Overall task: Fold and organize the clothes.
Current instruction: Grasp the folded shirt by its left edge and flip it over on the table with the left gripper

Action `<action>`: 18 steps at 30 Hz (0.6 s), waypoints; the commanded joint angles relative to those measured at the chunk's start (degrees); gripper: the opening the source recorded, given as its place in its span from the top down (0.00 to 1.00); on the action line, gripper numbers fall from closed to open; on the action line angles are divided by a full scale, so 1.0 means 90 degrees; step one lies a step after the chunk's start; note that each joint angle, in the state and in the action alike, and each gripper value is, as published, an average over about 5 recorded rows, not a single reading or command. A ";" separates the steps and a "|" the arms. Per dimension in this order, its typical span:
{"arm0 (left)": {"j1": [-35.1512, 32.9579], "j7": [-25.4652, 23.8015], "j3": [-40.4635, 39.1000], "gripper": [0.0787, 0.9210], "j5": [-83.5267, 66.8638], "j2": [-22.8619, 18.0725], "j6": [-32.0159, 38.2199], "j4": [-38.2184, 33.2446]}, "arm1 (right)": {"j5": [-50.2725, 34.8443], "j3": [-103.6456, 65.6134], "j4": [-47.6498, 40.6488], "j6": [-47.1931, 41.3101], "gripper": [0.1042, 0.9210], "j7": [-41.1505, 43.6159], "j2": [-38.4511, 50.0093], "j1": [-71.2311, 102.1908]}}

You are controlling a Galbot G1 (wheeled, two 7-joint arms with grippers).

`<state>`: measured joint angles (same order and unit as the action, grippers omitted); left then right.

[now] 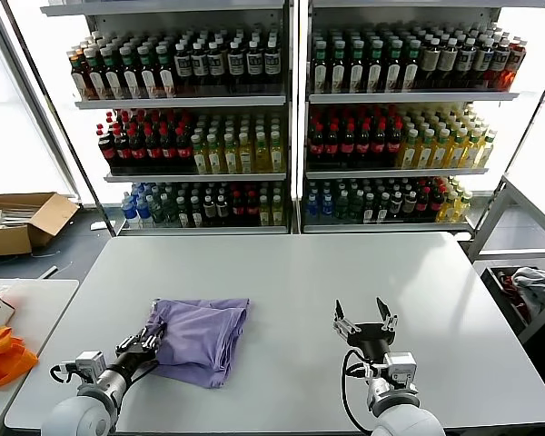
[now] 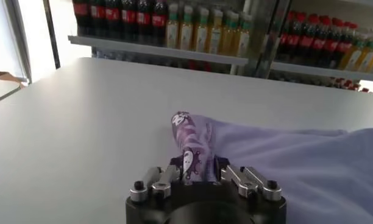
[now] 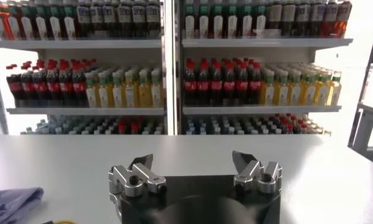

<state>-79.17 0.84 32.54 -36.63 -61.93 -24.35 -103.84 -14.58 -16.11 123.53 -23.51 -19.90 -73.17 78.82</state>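
Observation:
The lavender T-shirt (image 1: 200, 336) lies partly folded on the white table (image 1: 300, 272), left of the middle. My left gripper (image 1: 150, 343) is at the shirt's left edge, closing on a pinched-up fold of the cloth. In the left wrist view that fold (image 2: 191, 146) stands up between the jaws of the left gripper (image 2: 197, 167) and shows the dark purple print. My right gripper (image 1: 365, 318) hovers open over bare table to the right of the shirt, well apart from it. The right gripper (image 3: 191, 163) holds nothing, and a corner of the shirt (image 3: 13, 201) shows off to one side.
An orange bag (image 1: 2, 354) lies on a lower side table at the left. A cardboard box (image 1: 18, 222) sits on the floor behind it. Drink shelves (image 1: 291, 118) stand beyond the table's far edge. A bin with grey cloth (image 1: 531, 291) is at the right.

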 commanded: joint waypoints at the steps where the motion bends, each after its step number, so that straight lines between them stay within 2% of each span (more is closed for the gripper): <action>1: -0.0076 0.0059 0.0076 0.71 0.0283 -0.0043 -0.0045 -0.0065 | -0.0003 0.0001 0.0013 0.0005 0.12 -0.0004 0.0004 -0.0036; 7: -0.0142 0.0252 0.0491 0.90 0.0739 -0.0012 0.0059 -0.0309 | -0.0037 0.0003 -0.0024 0.0005 0.12 -0.0011 0.0035 -0.0125; 11: -0.0127 0.0430 0.1175 0.94 0.0903 0.0217 0.0086 -0.0405 | -0.0080 0.0015 -0.0079 0.0009 0.12 -0.0010 0.0058 -0.0206; 18: 0.0024 0.0427 0.2775 0.94 0.1144 0.1318 0.0150 -0.0058 | -0.0158 0.0034 -0.0189 0.0037 0.12 -0.0001 0.0094 -0.0313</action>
<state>-79.72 3.44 40.79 -30.26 -59.63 -23.99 -106.11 -15.73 -15.83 122.22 -23.23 -19.95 -72.37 76.62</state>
